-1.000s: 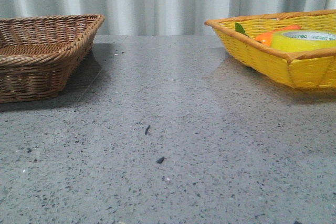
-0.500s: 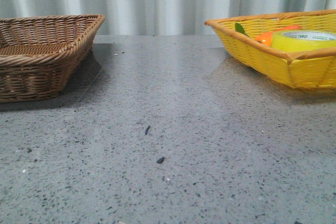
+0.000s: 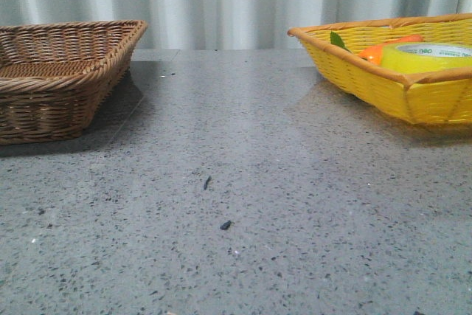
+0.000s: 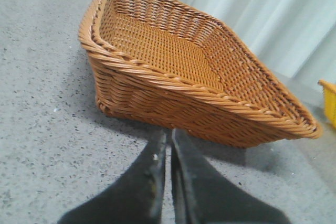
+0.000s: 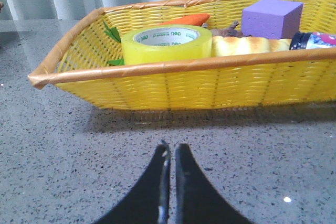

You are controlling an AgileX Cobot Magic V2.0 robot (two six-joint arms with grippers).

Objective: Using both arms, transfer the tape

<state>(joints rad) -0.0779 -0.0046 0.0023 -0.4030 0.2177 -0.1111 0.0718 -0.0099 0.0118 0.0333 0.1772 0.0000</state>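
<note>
1 tape roll (image 5: 167, 44), 1 carrot (image 5: 185, 20) & 1 purple block (image 5: 272, 18) in right yellow basket (image 5: 173, 88); 1 brown wicker basket (image 3: 51, 97) far left; both grippers – left (image 4: 169, 139), right (image 5: 170, 151) – w/ jaws together, holding nothing.

Grey speckled stone table (image 3: 243, 153) lies open across the middle between the two baskets, only two tiny dark specks (image 3: 225, 224) on it. Left side blocked by brown woven wicker basket (image 3: 63, 71), interior bare, raised walls all round. Right side blocked by yellow woven basket with orange rim (image 5: 173, 85); its front wall stands between the open table and the roll of glossy yellow tape (image 5: 167, 43). Crowding the tape: orange carrot (image 5: 186, 20) behind, pale yellow bread-like item (image 5: 247, 45) touching beside, purple foam block (image 5: 272, 18) further along. Space above the tape is free.
</note>
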